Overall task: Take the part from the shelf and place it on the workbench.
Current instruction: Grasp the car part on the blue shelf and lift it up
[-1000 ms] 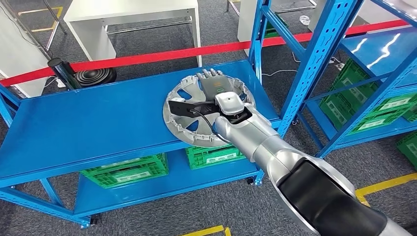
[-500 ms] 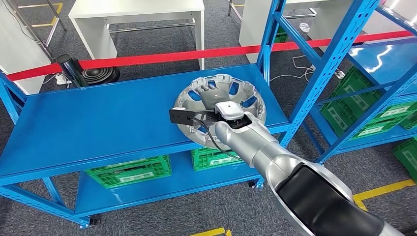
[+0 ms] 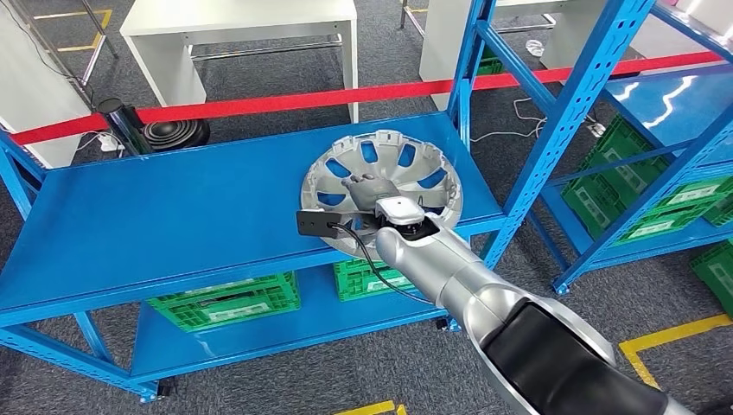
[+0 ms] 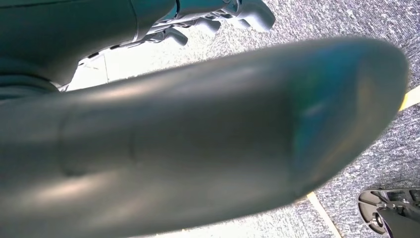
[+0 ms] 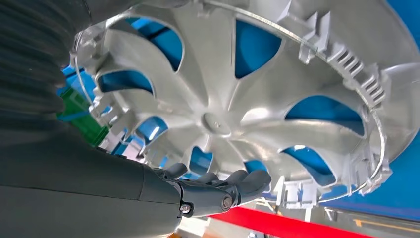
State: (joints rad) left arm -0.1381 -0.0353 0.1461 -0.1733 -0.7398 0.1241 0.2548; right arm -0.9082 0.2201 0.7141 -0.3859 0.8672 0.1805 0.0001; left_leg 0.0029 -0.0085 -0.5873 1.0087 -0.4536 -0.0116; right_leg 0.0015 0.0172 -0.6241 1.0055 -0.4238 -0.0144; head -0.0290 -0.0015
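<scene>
Where the blue surface (image 3: 173,216) meets its right front corner, silver wheel cover (image 3: 406,164) lies, overhanging. Right hand (image 3: 367,186) above it, fingers apart, grasping nothing. Left hand (image 4: 223,15): hanging open, empty.

The right arm (image 3: 484,294) is extended from five o'clock toward eleven o'clock, wrist level. The right hand (image 3: 370,187) is held flat, fingers (image 5: 242,181) loosely curled, nothing gripped. The left hand (image 4: 218,15) is seen hanging, fingers apart.

I can't read any text here. The green crates (image 3: 226,299) under the blue workbench (image 3: 156,216) carry white labels, but their print is too small for me to read.
</scene>
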